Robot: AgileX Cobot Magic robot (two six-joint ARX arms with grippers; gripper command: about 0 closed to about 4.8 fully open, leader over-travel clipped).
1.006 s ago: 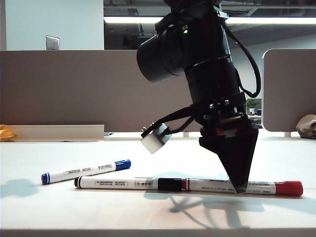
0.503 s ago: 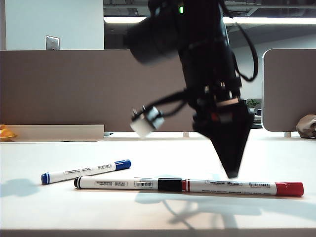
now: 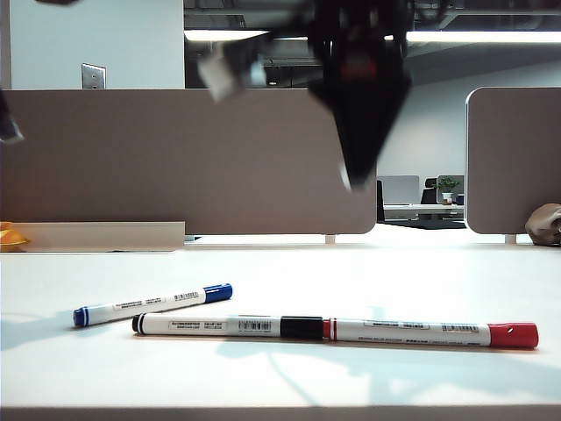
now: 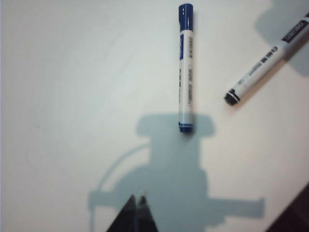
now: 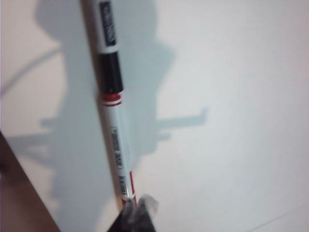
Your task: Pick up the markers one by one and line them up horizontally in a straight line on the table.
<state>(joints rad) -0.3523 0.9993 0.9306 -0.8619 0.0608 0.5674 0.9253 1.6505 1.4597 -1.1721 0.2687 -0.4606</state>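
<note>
Exterior view: we see the red marker [image 3: 434, 331] and the black marker [image 3: 230, 325] lying end to end in one level line across the front of the table [image 3: 280, 263], their ends touching, while the blue marker [image 3: 153, 304] lies just behind the black one's free end, tilted off that line with its cap toward the middle. The right gripper [image 3: 361, 132] hangs blurred high above the row, empty, its fingers drawn to a single point. Our left wrist view shows the left gripper [image 4: 137, 212] pressed together with nothing between its fingers, above bare table; the blue marker lies straight ahead of it, its long axis pointing along the line from the fingertips outward, banded end nearest. The black marker's end sits off to one side. In the right wrist view the right gripper [image 5: 137, 212] is closed and hovers over the red marker's barrel. We judge the blue marker the one left to align, and the left arm the nearer to it; it would have to spread its fingers first.
</note>
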